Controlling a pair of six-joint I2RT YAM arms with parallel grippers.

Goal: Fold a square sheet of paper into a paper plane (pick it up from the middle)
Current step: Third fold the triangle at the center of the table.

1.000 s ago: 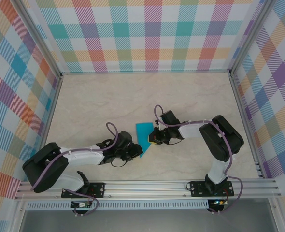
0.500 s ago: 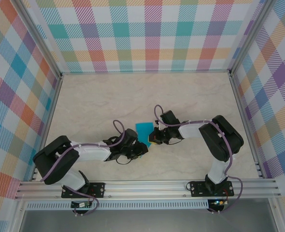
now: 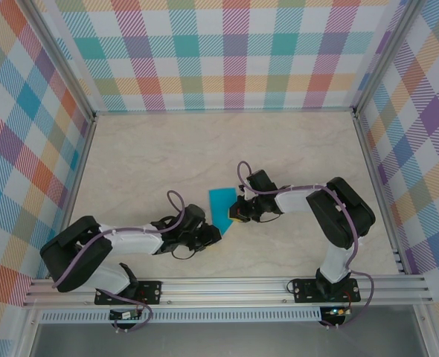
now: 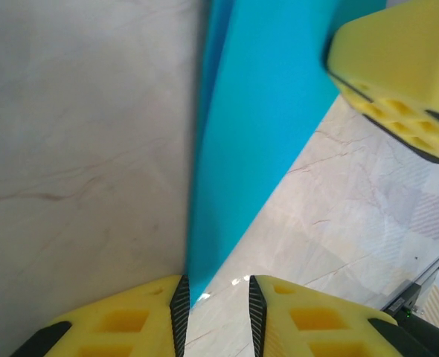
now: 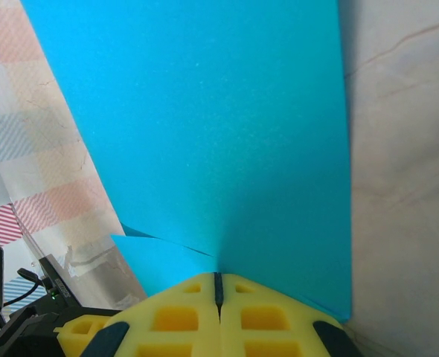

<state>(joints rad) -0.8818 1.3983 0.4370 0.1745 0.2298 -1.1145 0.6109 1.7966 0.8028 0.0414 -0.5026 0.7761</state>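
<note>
Two sets of jaws are mine, and both meet at one sheet of paper (image 3: 220, 205) just below the middle of the top view. My left jaws sit lowest there, at the end of my left arm (image 3: 130, 239), which reaches in from the lower left. They stand a little apart. From the left wrist, their yellow pads (image 4: 115, 326) fill the bottom edge with a narrow gap between them. The teal sheet's (image 4: 260, 111) slim lower tip comes down to that gap beside the left pad's inner edge. I cannot tell whether it touches.

From that tip the sheet widens toward the top of the frame, creased and tapered, lying on the marbled table (image 3: 167, 149). My right jaws are closed on its right side. From the right wrist, their pads (image 5: 167, 320) are pressed together at the bottom with the sheet (image 5: 204, 126) pinched in the seam and spreading upward. One of those pads (image 4: 398, 67) shows at the upper right of the left wrist view, against the sheet's edge. Beyond, plaid walls (image 3: 227, 52) ring the table.
</note>
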